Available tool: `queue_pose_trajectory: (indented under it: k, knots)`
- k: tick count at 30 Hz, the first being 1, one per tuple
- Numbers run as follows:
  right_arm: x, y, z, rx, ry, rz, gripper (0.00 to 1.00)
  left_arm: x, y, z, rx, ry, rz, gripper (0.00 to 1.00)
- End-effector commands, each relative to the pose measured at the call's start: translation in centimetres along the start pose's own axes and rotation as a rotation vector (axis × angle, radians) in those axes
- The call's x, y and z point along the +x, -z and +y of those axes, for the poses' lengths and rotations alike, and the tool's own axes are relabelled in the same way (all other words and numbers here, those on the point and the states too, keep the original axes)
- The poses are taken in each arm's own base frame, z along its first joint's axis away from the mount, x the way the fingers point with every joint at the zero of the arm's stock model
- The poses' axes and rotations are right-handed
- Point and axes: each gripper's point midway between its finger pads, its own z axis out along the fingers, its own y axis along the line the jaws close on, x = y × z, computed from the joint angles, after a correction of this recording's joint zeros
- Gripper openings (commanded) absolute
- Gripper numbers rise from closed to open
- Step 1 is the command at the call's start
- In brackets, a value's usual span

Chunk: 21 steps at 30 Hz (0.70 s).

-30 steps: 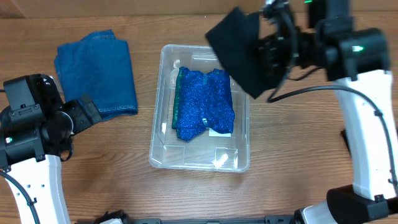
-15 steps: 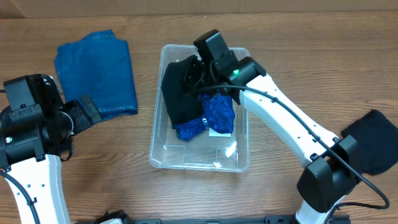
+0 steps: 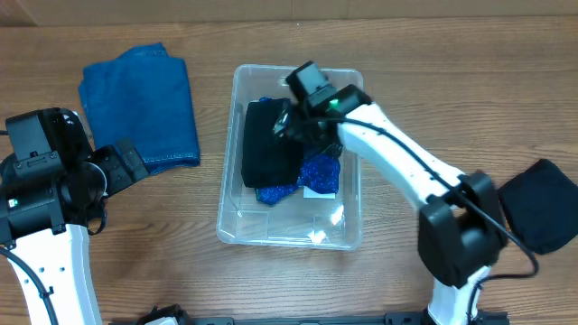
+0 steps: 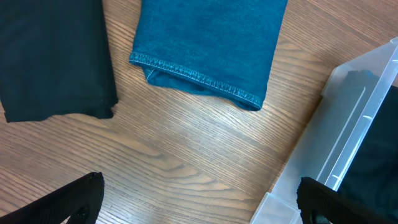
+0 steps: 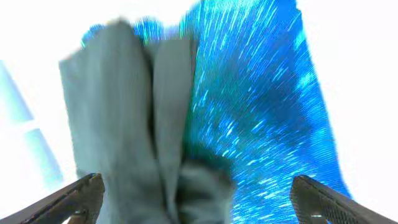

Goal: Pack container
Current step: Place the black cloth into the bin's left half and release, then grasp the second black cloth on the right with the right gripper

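The clear container [image 3: 289, 242] sits mid-table and holds a sparkly blue cloth [image 3: 321, 171]. A folded black cloth [image 3: 267, 149] lies on the blue cloth's left part. My right gripper [image 3: 291, 122] hovers just over the black cloth with its jaws wide apart. In the right wrist view the black cloth [image 5: 124, 124] looks washed-out grey beside the blue cloth [image 5: 261, 112], and the right gripper [image 5: 199, 199] grips neither. My left gripper [image 3: 126, 162] is open over bare wood left of the container [image 4: 348, 124], with nothing between its fingers [image 4: 68, 199].
A folded blue denim cloth [image 3: 140, 104] lies at the back left, also in the left wrist view [image 4: 208, 43]. A black folded cloth [image 4: 53, 56] lies beside it there. Another black cloth [image 3: 542, 208] rests at the right edge.
My right gripper brought the black cloth down from above the container's back right into the container and opened, leaving it on the blue cloth. The left arm has stayed still.
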Motion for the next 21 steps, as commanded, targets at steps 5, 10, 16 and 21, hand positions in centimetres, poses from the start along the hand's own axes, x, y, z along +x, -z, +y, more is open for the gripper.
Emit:
queue_pose_trajectory:
  k: [5, 10, 16, 21]
  knots:
    - [-10.2, 23.5, -4.5, -0.105, 0.066, -0.547, 1.0, -0.6, 0.6, -0.3, 0.014, -0.017, -0.02, 1.0]
    - [-9.7, 29.0, -31.0, 0.337, -0.66, -0.543, 1.0, -0.6, 0.6, -0.3, 0.015, -0.017, -0.02, 1.0]
    - [-1.7, 18.9, -48.5, 0.433, -1.12, -0.26, 1.0, -0.7, 0.6, -0.3, 0.015, -0.017, -0.024, 1.0]
    - [3.6, 13.0, -53.5, 0.437, -1.269, -0.159, 1.0, -0.7, 0.6, -0.3, 0.015, -0.017, -0.024, 1.0]
